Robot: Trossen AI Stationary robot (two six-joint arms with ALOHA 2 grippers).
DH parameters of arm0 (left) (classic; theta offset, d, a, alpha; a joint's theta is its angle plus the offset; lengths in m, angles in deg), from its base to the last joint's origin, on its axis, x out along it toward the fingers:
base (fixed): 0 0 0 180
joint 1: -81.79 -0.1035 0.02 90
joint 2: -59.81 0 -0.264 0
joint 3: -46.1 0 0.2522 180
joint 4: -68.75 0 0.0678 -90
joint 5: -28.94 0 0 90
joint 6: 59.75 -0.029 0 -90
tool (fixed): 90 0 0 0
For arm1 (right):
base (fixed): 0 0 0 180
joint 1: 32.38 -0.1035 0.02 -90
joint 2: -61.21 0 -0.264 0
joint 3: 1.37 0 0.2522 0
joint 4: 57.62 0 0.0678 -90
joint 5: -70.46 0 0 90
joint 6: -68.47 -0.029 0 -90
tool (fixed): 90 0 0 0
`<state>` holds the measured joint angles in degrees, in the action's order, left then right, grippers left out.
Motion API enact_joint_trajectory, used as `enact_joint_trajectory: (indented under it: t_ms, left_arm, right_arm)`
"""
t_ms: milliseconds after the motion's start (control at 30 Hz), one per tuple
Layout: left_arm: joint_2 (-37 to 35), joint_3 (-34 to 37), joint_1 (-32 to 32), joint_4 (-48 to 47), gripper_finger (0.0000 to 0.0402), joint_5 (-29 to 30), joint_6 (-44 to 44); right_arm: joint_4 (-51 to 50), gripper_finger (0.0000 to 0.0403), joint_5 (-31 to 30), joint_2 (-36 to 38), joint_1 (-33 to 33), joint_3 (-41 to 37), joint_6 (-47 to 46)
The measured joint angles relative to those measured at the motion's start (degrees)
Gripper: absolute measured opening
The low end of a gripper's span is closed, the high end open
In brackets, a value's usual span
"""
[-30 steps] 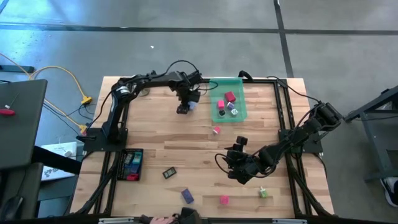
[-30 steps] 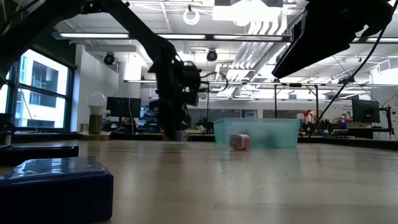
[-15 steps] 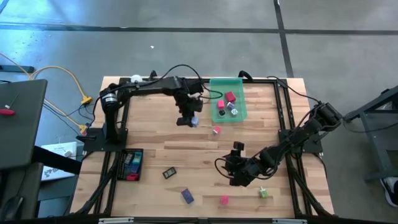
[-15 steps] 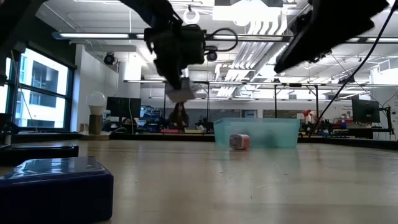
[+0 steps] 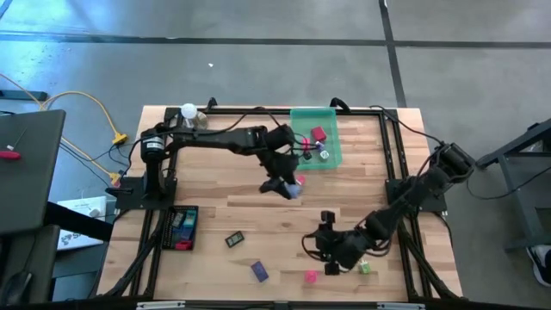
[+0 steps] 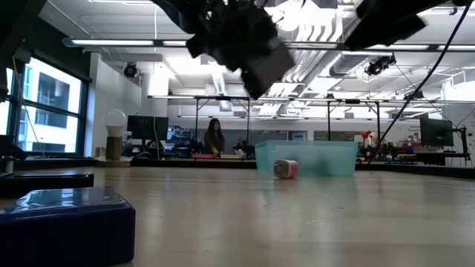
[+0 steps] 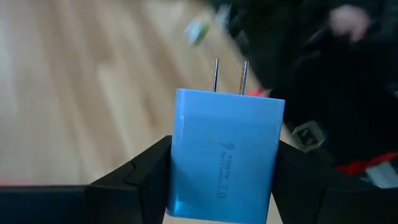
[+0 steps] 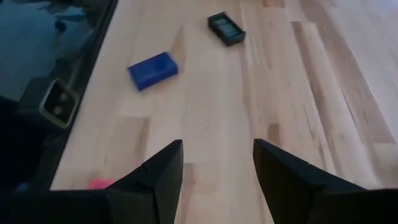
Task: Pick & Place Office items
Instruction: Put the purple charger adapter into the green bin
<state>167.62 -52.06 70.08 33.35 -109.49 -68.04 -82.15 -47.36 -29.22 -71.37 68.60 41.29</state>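
The only legible marking is on the face of the blue plug-in charger (image 7: 227, 152), in the middle of the left wrist view: a small lightning-bolt sign beside faint print that ends in "3.0". The words before it are too blurred to read, and nothing else in any view carries readable text

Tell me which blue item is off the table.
The blue charger with two prongs, gripped in the left claw; the other blue block lies on the table's near edge.
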Motion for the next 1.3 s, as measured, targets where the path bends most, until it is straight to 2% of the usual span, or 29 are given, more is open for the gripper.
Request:
enact_joint_trajectory:
  t_ms: [100, 267, 367, 533, 667, 767, 900, 1300]
  left_arm:
    - [0.00, 0.00, 0.19, 8.48, 0.0214, -3.68, 2.85]
    - [0.00, -0.02, 0.80, 18.16, 0.0215, -9.37, 6.79]
    - [0.00, -0.02, 2.19, 19.57, 0.0215, -10.25, 7.73]
    - [0.00, -0.02, 5.39, 19.82, 0.0215, -13.40, 5.53]
    - [0.00, -0.02, 8.20, 20.20, 0.0215, -14.45, 5.48]
    - [0.00, -0.02, 10.30, 20.20, 0.0215, -13.63, 5.50]
    - [0.53, -0.02, 12.83, 21.54, 0.0215, -11.51, 5.93]
    - [3.09, -0.11, 16.77, 27.65, 0.0215, -7.81, 10.22]
  right_arm:
    - [-1.34, 0.0183, -2.92, 0.00, -2.64, 0.00, 0.02]
    - [-2.80, 0.0183, -13.31, 0.00, -5.75, 0.00, 1.66]
    - [-2.80, 0.0183, -22.17, 0.11, -7.29, 0.00, 4.56]
    - [-1.29, 0.0183, -40.67, 0.63, -11.04, 0.00, 7.99]
    - [3.35, 0.0183, -47.76, 0.68, -13.49, 0.00, 11.50]
    - [9.13, 0.0183, -47.35, 0.70, -14.13, 0.00, 19.04]
    - [13.67, 0.0183, -40.79, 0.70, -13.45, 0.02, 26.48]
    - [15.77, 0.0183, -34.79, 0.70, -10.84, 0.02, 33.09]
